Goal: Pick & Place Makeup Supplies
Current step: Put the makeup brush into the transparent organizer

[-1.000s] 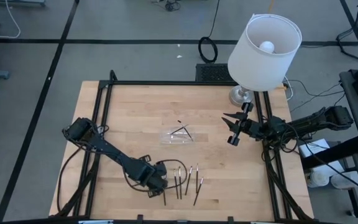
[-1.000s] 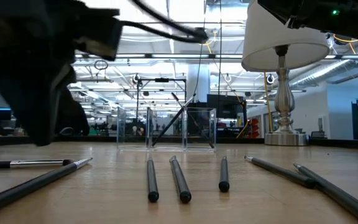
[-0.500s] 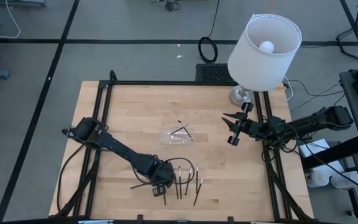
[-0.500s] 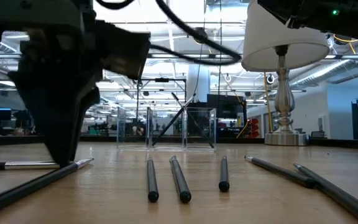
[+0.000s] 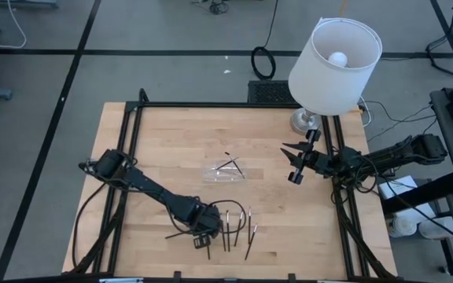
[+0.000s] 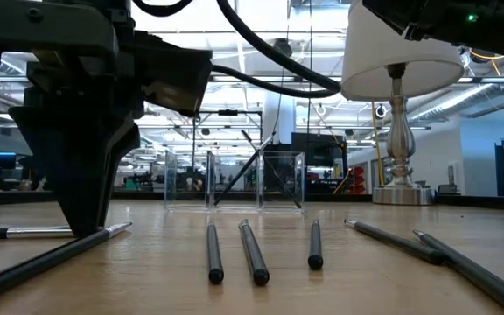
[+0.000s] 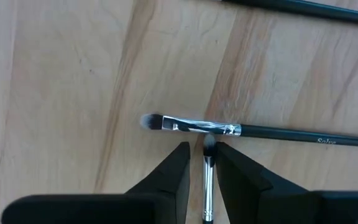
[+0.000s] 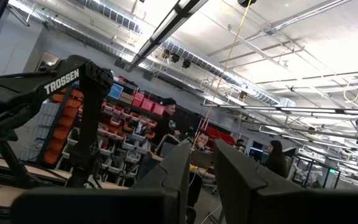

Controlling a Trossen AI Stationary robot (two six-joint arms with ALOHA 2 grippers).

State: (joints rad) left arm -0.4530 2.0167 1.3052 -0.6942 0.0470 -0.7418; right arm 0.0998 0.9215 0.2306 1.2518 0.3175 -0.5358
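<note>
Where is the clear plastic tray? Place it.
High view: the clear tray lies mid-table, between both arms, beyond the row of makeup sticks.

The left end effector (image 7: 202, 163) has swung over to the brushes (image 5: 228, 229) and spread its fingers.

room: open industrial hall, exposed ceiling trusses (image 8: 241, 81) with strip lights | floor: grey concrete floor (image 5: 171, 71) crossed by dark lines | desk: pale wooden desk (image 5: 171, 141) edged by a black metal frame (image 5: 211, 104) | lamp: white-shaded table lamp (image 5: 335, 55) on a silver base, unlit | back: shelving with red bins (image 8: 142, 99); people (image 8: 165, 124) standing
</note>
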